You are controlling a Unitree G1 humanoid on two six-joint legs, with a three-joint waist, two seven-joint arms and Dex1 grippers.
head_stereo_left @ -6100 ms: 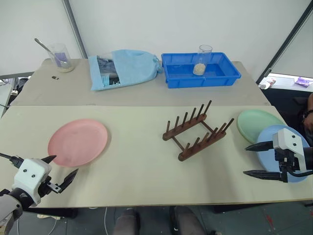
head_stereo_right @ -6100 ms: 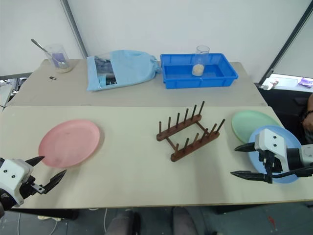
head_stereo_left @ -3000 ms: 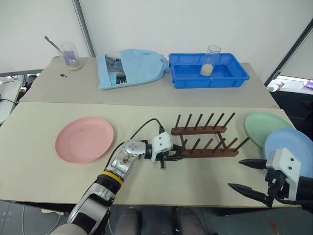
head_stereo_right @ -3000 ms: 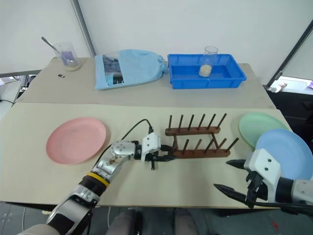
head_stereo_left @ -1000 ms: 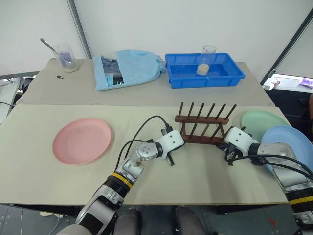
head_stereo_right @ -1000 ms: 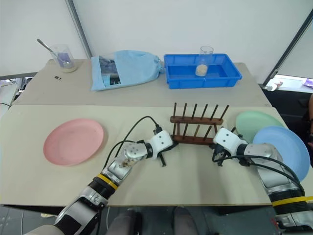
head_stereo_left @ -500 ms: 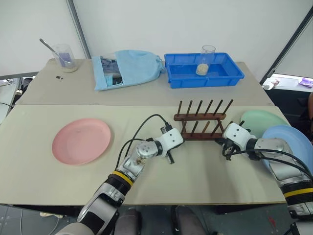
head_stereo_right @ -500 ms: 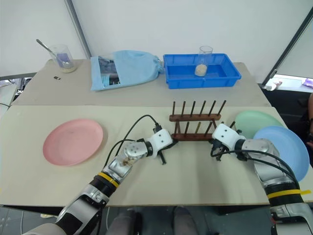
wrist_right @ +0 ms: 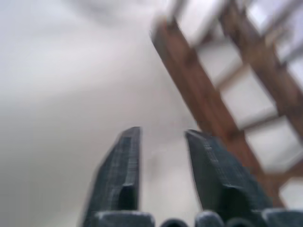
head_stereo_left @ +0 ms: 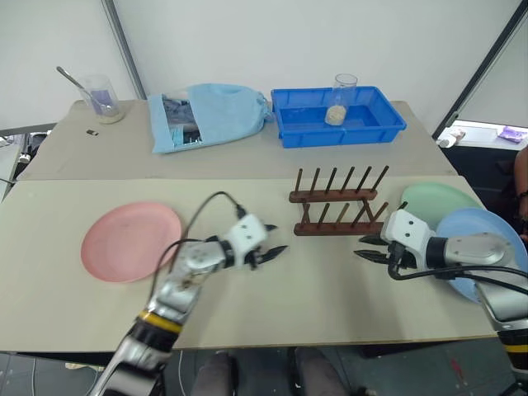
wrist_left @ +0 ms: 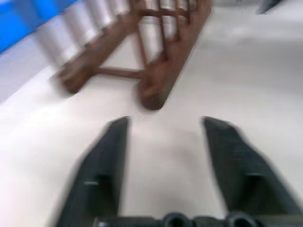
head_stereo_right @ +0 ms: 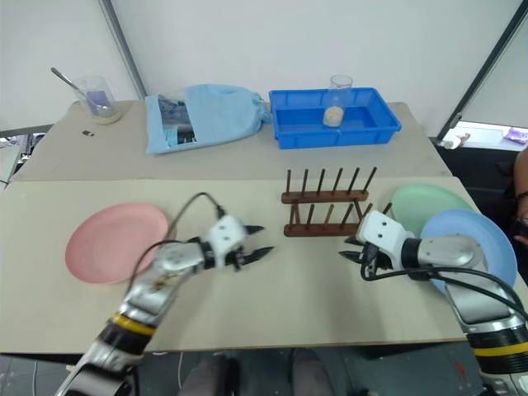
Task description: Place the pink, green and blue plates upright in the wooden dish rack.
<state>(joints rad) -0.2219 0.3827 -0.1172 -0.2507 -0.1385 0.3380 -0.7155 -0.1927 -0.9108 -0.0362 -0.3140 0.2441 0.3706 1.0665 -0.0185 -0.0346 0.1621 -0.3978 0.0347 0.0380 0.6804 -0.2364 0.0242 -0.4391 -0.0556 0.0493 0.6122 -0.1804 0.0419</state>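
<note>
With the rack (head_stereo_left: 337,203) standing empty mid-table between the pink plate (head_stereo_left: 132,241) and the green (head_stereo_left: 431,201) and blue (head_stereo_left: 478,247) plates, both the left gripper (head_stereo_left: 268,248) and right gripper (head_stereo_left: 371,247) gaped empty, so loading had not begun and a first plate needed grasping.

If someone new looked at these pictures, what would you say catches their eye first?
Probably the wooden dish rack standing empty mid-table, flanked by the left gripper and the right gripper, both open beside its ends. Next, the pink plate lying flat far left, and the green plate and blue plate overlapping at the right edge.
</note>
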